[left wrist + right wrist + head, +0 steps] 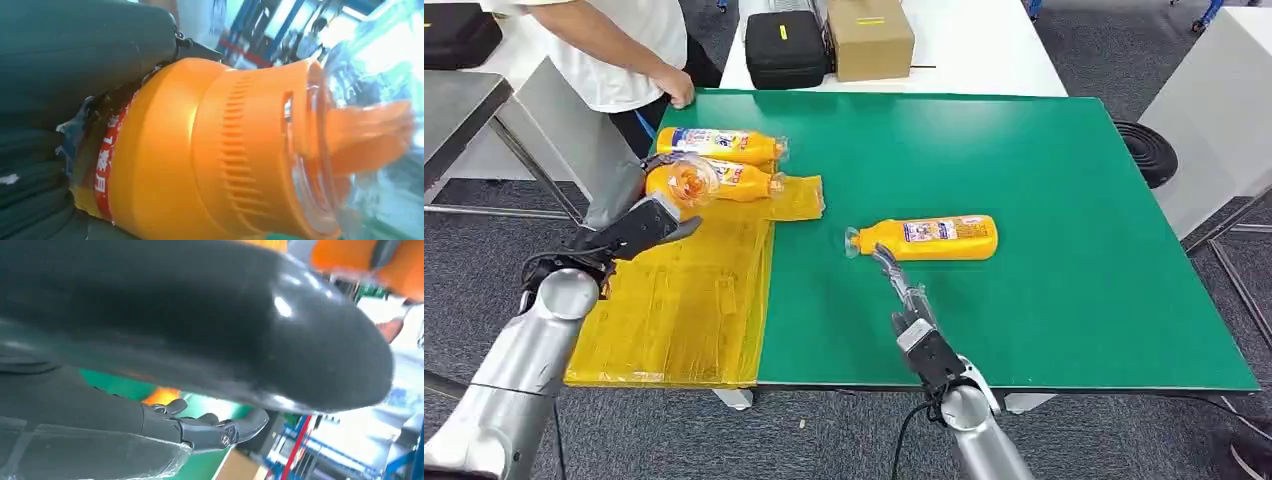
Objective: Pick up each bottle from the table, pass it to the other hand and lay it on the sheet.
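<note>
L hand (639,232) grips a bottle (682,184) over the yellow sheet (679,300), beside 2 bottles (724,146) lying on it. R hand (902,300), fingers apart & empty, near a fourth bottle (929,238) on the green table (1044,200).

Silver tubular arms end in dark left hand (639,228) and right hand (902,300), black cable trailing at six o'clock.

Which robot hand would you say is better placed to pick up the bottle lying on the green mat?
Right. The right robot hand is open just beside the lone bottle, while the left robot hand holds another bottle over the sheet.
</note>
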`<state>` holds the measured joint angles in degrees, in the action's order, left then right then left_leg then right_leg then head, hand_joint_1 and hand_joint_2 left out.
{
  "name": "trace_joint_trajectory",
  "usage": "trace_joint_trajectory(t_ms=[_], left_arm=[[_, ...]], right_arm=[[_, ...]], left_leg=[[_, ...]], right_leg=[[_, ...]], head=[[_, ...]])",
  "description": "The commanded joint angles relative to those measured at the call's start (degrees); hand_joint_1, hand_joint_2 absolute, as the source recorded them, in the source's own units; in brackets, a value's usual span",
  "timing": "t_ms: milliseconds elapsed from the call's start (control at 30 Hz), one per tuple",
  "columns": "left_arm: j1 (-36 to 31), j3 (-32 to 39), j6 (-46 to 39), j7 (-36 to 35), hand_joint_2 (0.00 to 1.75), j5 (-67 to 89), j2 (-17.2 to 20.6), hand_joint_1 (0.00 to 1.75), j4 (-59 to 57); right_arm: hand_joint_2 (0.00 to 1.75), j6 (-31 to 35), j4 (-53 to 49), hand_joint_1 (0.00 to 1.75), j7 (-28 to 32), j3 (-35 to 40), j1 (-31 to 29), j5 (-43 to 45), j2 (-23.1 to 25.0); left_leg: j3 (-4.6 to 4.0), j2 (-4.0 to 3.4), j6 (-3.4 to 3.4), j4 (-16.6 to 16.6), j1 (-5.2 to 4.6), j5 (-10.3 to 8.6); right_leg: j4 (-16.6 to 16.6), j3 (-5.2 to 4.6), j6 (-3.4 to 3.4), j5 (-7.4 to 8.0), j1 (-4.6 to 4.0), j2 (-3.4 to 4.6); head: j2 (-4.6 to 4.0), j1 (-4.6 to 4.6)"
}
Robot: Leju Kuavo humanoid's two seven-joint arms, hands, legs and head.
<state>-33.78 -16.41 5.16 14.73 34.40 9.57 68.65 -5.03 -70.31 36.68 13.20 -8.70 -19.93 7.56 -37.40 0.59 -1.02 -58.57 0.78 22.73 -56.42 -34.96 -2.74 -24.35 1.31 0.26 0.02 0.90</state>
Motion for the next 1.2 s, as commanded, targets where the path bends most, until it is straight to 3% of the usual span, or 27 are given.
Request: trace_joint_trajectory(t_ms=[33, 167, 367, 567, 700, 1167, 1200], left_arm=[[-4.3, -5.9, -0.5, -1.3, 1.75, 4.3, 3.4, 1.75, -3.3], [-4.4, -12.4, 1.0, -1.9, 1.75, 14.3, 5.2, 1.75, -9.2], [-4.7, -18.5, 2.4, -1.3, 1.75, 19.2, 4.6, 1.75, -18.7], [-1.3, -24.9, -2.4, -5.4, 1.75, 28.0, 1.3, 1.75, -28.3], [-1.2, -28.7, -1.4, -4.7, 1.75, 31.5, -0.3, 1.75, -34.3], [-4.0, -31.5, 0.6, -3.4, 1.75, 33.2, -2.1, 1.75, -39.3], [-4.1, -31.5, 0.6, -3.4, 1.75, 33.2, -2.1, 1.68, -39.3]], right_arm=[[1.75, 0.4, 0.4, 0.00, -0.8, -3.4, -0.8, 0.3, -0.3], [1.75, 1.1, 1.8, 0.00, -1.6, -6.1, -0.7, 0.3, 0.1], [1.75, 0.7, 1.8, 0.00, -1.4, -6.8, 0.1, -0.2, 0.3], [1.75, 0.7, 1.2, 0.00, -1.4, -7.4, 0.6, -0.2, 0.8], [1.75, 0.5, 3.1, 0.00, -1.6, -7.4, -0.6, -0.3, 1.0], [1.75, -0.1, 7.4, 0.00, -1.1, -6.4, -3.2, 0.3, 0.4], [1.75, -0.1, 7.5, 0.00, -1.1, -6.4, -3.2, 0.3, 0.4]], left_leg=[[0.21, 0.05, 0.00, 0.0, 0.03, 0.10], [0.30, -0.01, 0.00, 0.0, 0.03, 0.11], [0.23, 0.02, 0.00, 0.1, -0.02, 0.03], [0.35, 0.02, -0.01, 0.1, -0.04, 0.07], [0.53, -0.04, -0.01, 0.1, -0.04, 0.14], [1.07, 0.12, 0.04, 0.2, -0.07, 0.07], [1.10, 0.11, 0.04, 0.2, -0.06, 0.05]], right_leg=[[0.0, 0.27, 0.13, -0.12, -0.06, -0.12], [0.0, 0.33, 0.16, -0.12, -0.04, -0.07], [0.1, 0.24, 0.09, -0.06, 0.00, -0.07], [0.1, 0.37, 0.11, -0.10, 0.02, -0.08], [0.2, 0.54, 0.16, -0.15, 0.00, -0.02], [0.2, 1.14, 0.10, -0.06, 0.04, -0.07], [0.2, 1.18, 0.13, -0.04, 0.02, -0.07]], head=[[0.00, -0.02], [0.00, 0.00], [0.00, 0.02], [0.00, 0.00], [0.00, 0.00], [0.00, 0.00], [0.00, 0.00]])
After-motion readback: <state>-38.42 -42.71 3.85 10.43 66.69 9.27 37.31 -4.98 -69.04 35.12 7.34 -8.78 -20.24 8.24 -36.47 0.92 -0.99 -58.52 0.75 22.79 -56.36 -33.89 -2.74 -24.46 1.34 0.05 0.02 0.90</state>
